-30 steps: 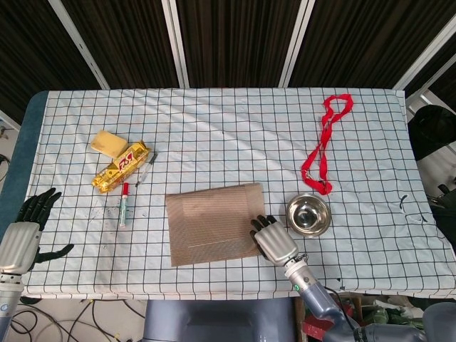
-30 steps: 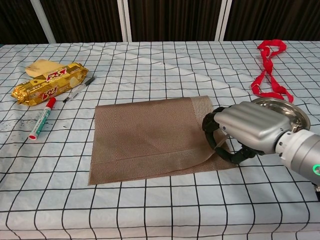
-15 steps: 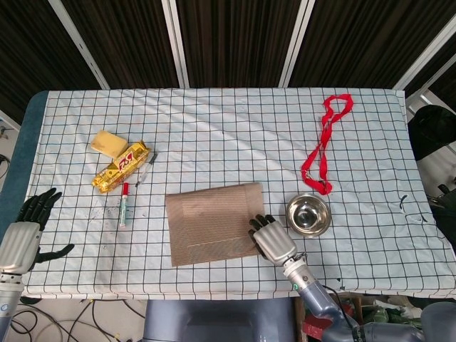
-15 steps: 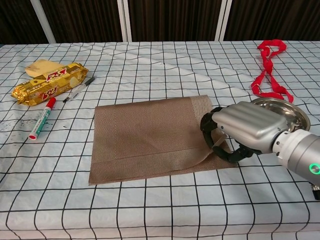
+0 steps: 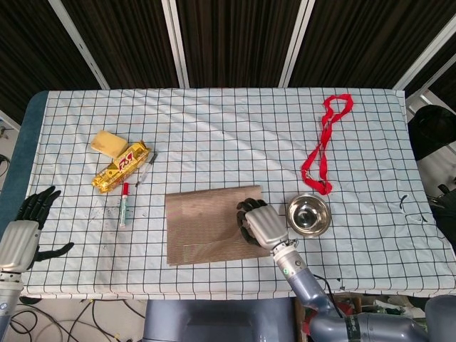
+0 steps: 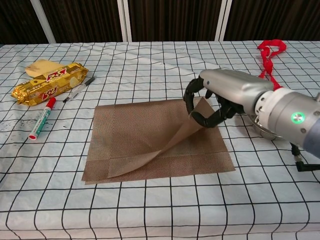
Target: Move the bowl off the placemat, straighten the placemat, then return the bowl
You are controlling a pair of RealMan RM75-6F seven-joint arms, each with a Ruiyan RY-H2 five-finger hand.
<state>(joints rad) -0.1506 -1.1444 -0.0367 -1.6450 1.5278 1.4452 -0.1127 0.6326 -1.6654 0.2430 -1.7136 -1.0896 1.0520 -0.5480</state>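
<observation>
Placemat (image 6: 150, 135) corner lifted, pinched by right hand (image 6: 220, 97).

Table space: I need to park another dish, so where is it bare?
Bare cloth lies between the snack pack and red ribbon, and right of the bowl. Crowded: marker by the snack, right hand lifting the placemat.
</observation>
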